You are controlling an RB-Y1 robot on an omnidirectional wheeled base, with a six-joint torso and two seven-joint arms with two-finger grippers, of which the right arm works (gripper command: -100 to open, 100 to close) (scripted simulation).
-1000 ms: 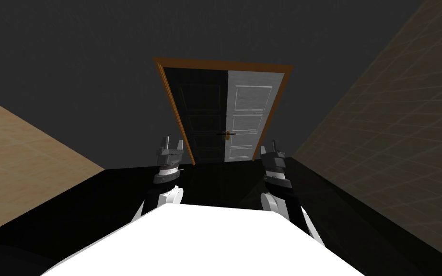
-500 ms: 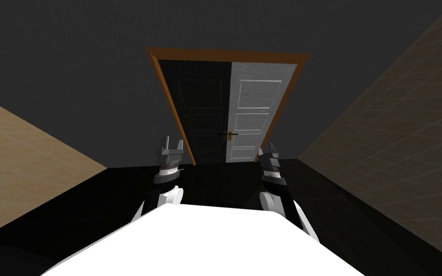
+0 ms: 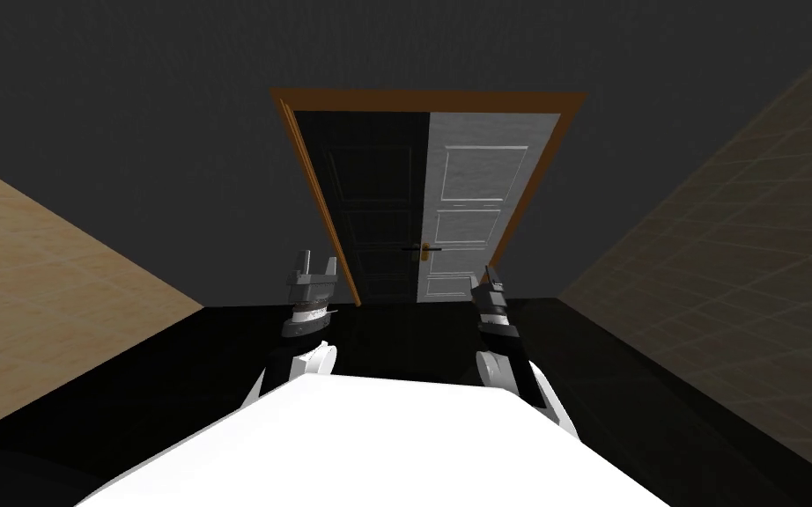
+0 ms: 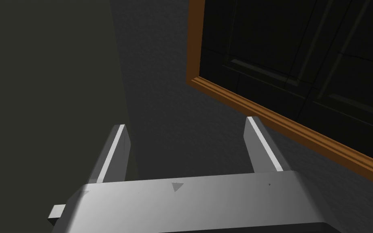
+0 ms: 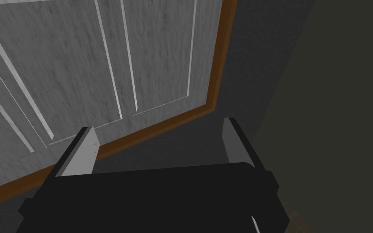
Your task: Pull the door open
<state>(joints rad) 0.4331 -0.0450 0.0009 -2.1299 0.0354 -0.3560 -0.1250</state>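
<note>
- Door (image 3: 475, 202), 12 o'clock: stiff, hinged panel, probably heavy.
- Handle (image 3: 426, 248): slim lever, likely best hold, 10 o'clock of right jaws.
- Both jaws spread, empty.

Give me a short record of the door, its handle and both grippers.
door: panelled, inside a brown frame; left part dark, right part light grey
handle: dark lever on a brass-coloured plate, where the dark and light parts meet
left gripper: open, empty, short of the door, facing the frame's left side
right gripper: open, empty, short of the door, facing its light grey part
contact: neither gripper touches the handle
</note>
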